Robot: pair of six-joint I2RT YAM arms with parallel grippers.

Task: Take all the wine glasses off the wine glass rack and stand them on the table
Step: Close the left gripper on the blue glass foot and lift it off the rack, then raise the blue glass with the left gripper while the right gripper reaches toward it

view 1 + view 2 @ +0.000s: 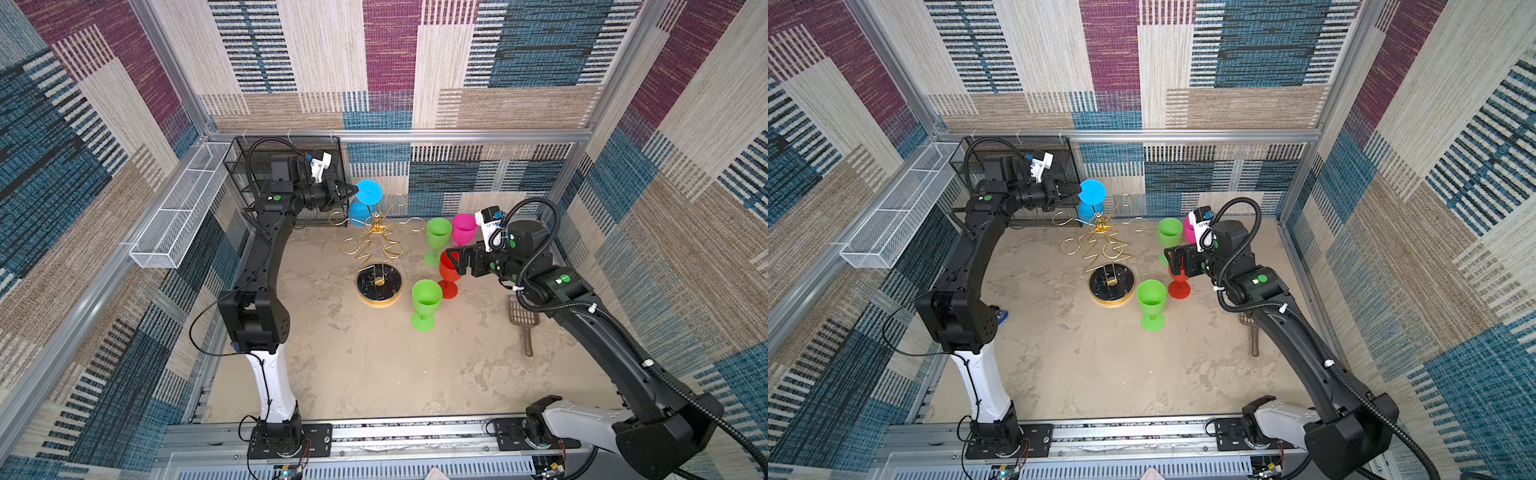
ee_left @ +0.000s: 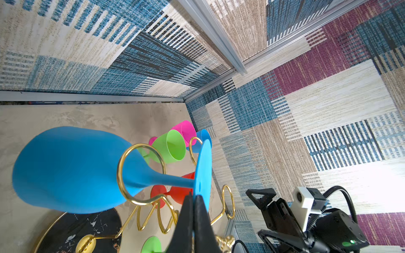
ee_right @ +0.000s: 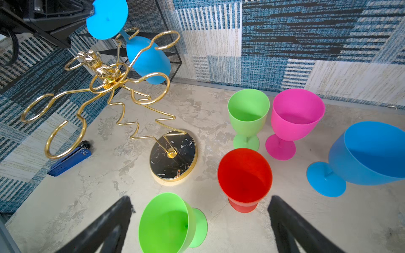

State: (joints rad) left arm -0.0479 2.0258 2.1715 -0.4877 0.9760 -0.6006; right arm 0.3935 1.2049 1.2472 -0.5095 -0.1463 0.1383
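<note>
A blue wine glass (image 1: 357,212) (image 1: 1086,210) hangs bowl-down and tilted on the gold wire wine glass rack (image 1: 379,286) (image 1: 1112,286). Its stem runs through one gold loop in the left wrist view, with the bowl (image 2: 72,168) below the loop. My left gripper (image 1: 353,189) (image 1: 1077,189) (image 2: 193,196) is shut on the edge of the glass's round foot (image 3: 107,18). My right gripper (image 1: 455,262) (image 1: 1173,259) (image 3: 199,202) stands open above the table, holding nothing, over a red glass (image 3: 244,177) and a green glass (image 3: 164,221).
Upright glasses stand right of the rack (image 3: 173,157): two green (image 1: 427,299) (image 1: 438,232), a pink (image 1: 464,227), a red (image 1: 448,274) and a second blue one (image 3: 370,153). A brown scoop (image 1: 524,322) lies at right, a blue stapler (image 3: 70,160) at left. A black mesh shelf (image 1: 332,153) and white basket (image 1: 178,212) line the back left.
</note>
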